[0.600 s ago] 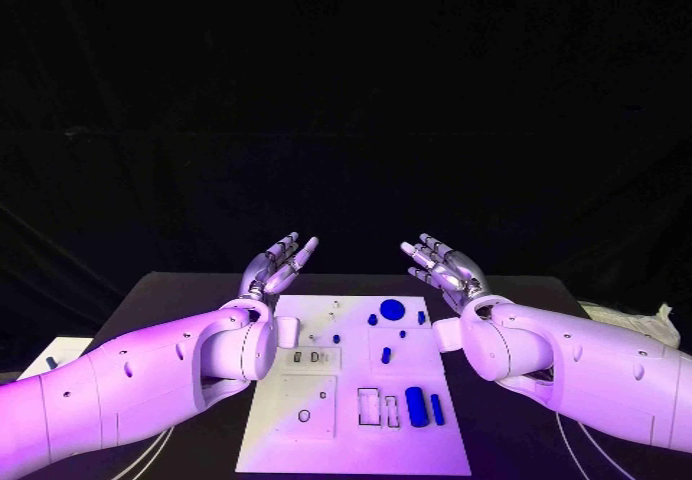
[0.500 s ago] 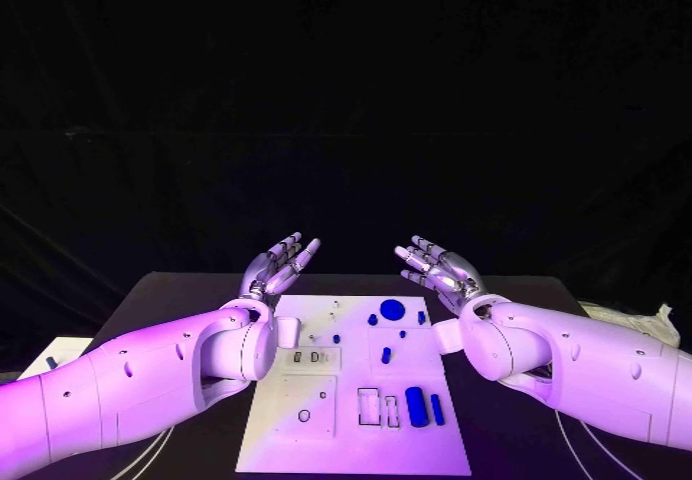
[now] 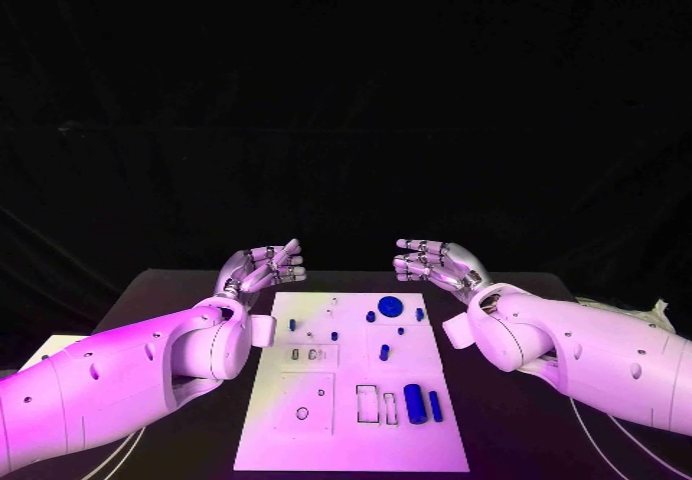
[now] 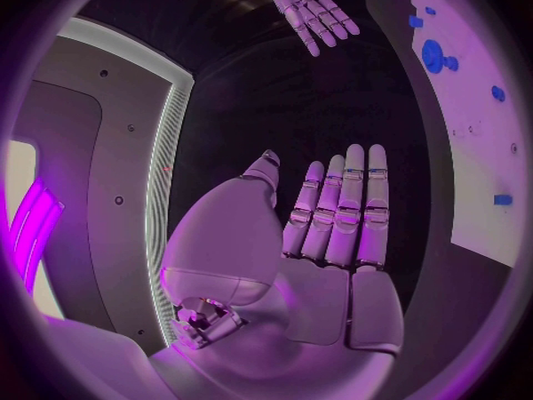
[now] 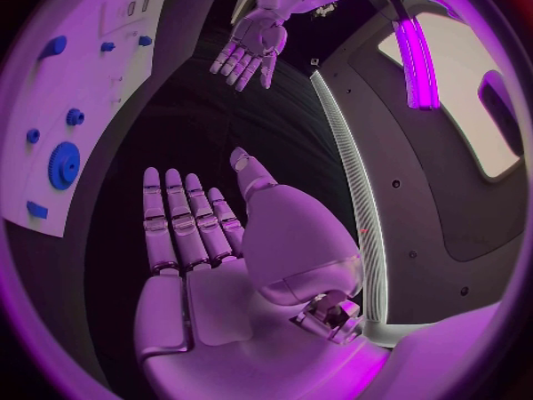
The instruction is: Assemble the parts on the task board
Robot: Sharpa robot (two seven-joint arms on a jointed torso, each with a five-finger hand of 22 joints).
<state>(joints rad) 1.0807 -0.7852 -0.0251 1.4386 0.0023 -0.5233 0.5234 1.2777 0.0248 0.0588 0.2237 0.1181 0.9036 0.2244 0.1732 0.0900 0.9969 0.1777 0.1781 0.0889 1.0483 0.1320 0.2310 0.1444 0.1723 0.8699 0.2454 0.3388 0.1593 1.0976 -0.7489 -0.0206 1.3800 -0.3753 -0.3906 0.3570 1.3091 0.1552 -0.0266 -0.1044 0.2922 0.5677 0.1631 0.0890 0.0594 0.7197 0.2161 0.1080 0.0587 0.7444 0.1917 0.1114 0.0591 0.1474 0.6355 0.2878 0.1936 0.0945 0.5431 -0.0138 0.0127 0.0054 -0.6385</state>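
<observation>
The white task board point(image 3: 353, 440) lies in the middle of the black table. Several blue parts lie on it: a round disc point(image 3: 389, 304), small pegs point(image 3: 385, 352) and two long bars point(image 3: 415, 403) near its front right. Both hands hover above the table beyond the board's far corners, holding nothing. My left hand point(image 3: 264, 267) is off the far left corner, fingers straight and side by side point(image 4: 338, 206). My right hand point(image 3: 434, 262) is off the far right corner, palm bare point(image 5: 191, 218). The disc point(image 5: 63, 164) and board point(image 4: 480, 107) also show in the wrist views.
Empty slots and outlined recesses point(image 3: 369, 404) mark the board's front half. A pale crumpled object point(image 3: 646, 312) sits at the table's right edge, and a white item point(image 3: 43, 352) at its left edge. Cables run off the front of the table.
Both hands have turned and tipped down from an upright, fingers-up pose to a flatter one with fingers pointing inward. The left arm has shifted left. The board's parts are unmoved.
</observation>
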